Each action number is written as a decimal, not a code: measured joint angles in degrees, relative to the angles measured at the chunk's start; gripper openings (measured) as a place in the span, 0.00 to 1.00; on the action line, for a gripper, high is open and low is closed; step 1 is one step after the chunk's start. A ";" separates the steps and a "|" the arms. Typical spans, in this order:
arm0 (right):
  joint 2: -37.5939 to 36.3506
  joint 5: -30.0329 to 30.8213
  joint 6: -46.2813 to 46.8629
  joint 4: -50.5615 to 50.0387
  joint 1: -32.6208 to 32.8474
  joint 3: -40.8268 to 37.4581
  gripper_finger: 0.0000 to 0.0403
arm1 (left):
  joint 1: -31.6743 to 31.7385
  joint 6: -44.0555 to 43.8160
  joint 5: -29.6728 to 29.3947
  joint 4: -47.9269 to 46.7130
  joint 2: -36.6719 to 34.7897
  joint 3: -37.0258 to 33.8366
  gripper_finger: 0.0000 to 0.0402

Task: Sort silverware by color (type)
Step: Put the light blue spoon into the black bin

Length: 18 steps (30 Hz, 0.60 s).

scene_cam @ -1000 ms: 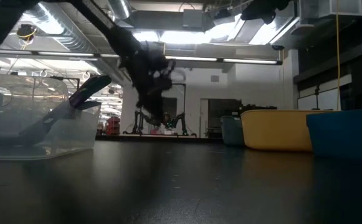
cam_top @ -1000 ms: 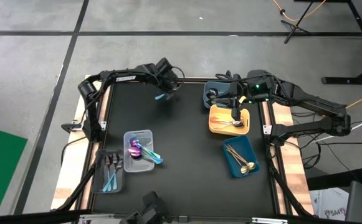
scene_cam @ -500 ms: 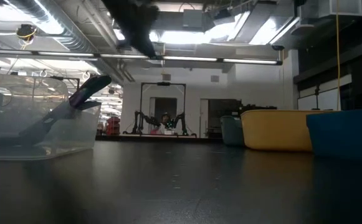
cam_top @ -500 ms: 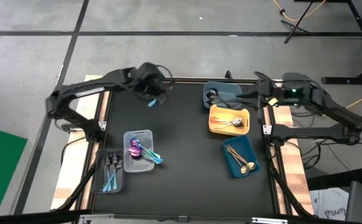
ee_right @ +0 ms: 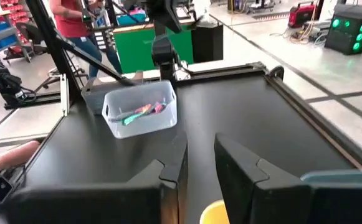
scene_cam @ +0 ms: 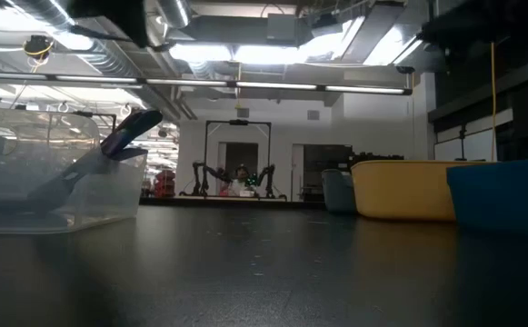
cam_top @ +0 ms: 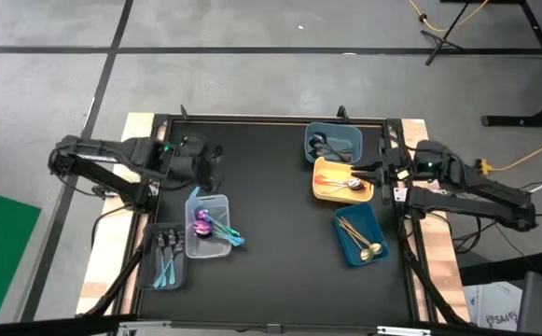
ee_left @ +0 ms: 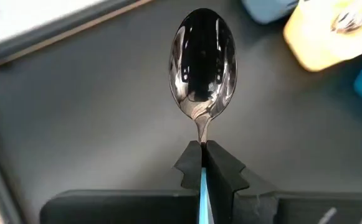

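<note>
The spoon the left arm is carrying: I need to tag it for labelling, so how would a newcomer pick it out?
Start at the black table and find the left hand near its left edge, above the clear tray. The spoon sticks out of it: dark mirror bowl, blue handle, the only one held rather than lying in a tray.

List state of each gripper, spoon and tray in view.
Left gripper: shut on spoon, above the clear tray's far end.
Spoon: held by its blue handle, bowl pointing away from the fingers.
Right gripper: open, empty, by the yellow tray.
Clear tray: holds iridescent spoons.
Small left tray: holds black and teal spoons.
Yellow tray: holds silver spoons.
Blue tray: holds gold spoons.
</note>
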 joint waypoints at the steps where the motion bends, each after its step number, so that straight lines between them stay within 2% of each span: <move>1: -1.29 0.00 0.11 0.06 0.00 -1.36 0.18 | -1.82 -2.77 -0.49 -1.90 0.13 0.00 0.00; 9: -12.27 -4.52 1.70 0.30 -0.02 -9.38 0.18 | -13.80 -20.72 -1.46 -10.66 2.35 0.00 0.00; 18: -24.05 -5.68 3.24 0.20 -0.02 -15.24 0.18 | -22.82 -33.70 -0.58 -13.23 6.99 0.00 0.00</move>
